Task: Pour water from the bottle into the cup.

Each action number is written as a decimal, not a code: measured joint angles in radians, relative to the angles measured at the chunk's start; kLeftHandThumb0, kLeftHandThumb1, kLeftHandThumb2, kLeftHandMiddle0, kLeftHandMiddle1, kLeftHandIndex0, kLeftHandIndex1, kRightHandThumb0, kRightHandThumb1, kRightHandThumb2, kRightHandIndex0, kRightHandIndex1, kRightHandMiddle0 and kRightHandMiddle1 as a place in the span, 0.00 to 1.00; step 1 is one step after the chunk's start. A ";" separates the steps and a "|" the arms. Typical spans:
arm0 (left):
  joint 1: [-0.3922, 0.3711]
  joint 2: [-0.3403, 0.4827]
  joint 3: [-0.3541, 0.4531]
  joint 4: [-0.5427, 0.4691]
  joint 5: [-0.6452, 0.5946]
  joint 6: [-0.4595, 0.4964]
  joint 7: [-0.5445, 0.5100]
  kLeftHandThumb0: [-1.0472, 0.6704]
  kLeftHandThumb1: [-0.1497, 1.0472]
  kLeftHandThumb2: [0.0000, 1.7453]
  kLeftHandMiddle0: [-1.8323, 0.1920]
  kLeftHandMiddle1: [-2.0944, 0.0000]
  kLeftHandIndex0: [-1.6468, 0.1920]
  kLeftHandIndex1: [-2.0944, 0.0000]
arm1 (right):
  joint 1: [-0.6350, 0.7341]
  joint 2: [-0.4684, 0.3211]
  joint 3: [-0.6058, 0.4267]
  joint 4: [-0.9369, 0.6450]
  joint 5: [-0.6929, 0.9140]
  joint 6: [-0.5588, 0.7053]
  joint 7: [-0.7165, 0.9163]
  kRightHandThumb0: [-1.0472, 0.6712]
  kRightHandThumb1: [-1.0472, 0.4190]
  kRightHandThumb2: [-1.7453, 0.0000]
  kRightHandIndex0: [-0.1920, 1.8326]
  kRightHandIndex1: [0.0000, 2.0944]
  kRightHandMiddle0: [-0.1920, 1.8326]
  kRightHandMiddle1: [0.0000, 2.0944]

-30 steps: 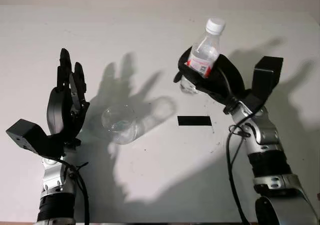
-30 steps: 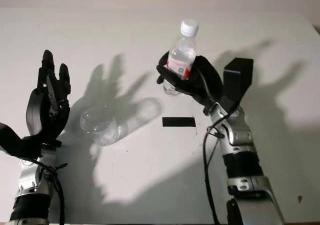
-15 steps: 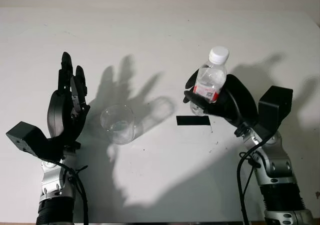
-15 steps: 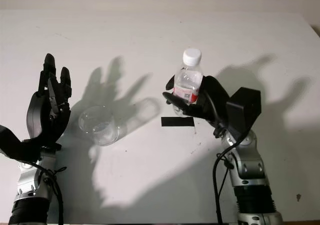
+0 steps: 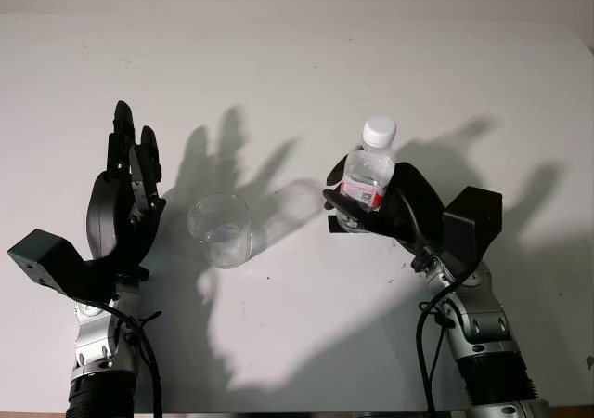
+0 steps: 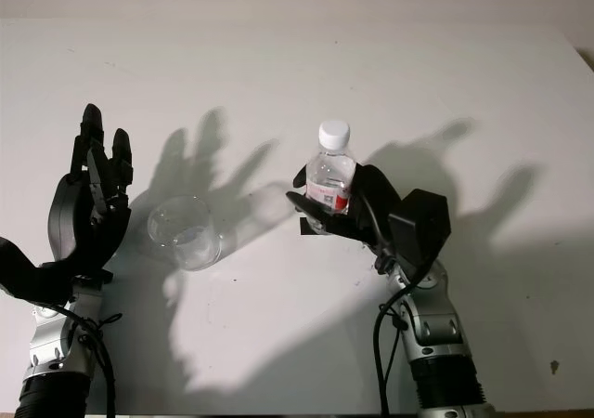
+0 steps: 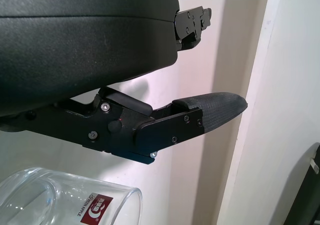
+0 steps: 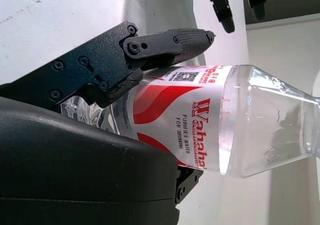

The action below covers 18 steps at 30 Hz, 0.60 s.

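The water bottle [image 8: 200,130] carries a red-and-white label reading "Wahaha" with "PURIFIED WATER FOR DRINKING" beneath it, plus a QR code beside small red characters too fine to read. The glass cup [image 7: 70,202] bears a small red logo patch with tiny illegible lettering alongside.

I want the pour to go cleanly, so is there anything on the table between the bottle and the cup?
Nothing visible stands between them. The right hand holds the bottle upright, cap on, and bare table separates it from the cup. The open left hand is on the cup's far side.
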 measured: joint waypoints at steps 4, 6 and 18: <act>0.000 0.001 0.002 0.000 -0.001 0.000 -0.009 0.20 1.00 0.40 1.00 1.00 1.00 1.00 | -0.007 0.011 -0.007 0.019 0.005 -0.010 -0.003 0.32 0.00 0.72 0.58 1.00 0.43 1.00; 0.000 0.001 0.003 0.000 -0.001 0.000 -0.013 0.20 1.00 0.40 1.00 1.00 1.00 1.00 | -0.007 0.015 -0.011 0.021 0.008 -0.009 -0.003 0.32 0.00 0.72 0.57 1.00 0.43 1.00; 0.000 0.007 0.012 0.002 0.002 -0.008 -0.018 0.20 1.00 0.41 1.00 1.00 1.00 1.00 | 0.018 0.008 -0.022 -0.015 0.048 0.027 0.043 0.29 0.00 0.80 0.35 1.00 0.25 1.00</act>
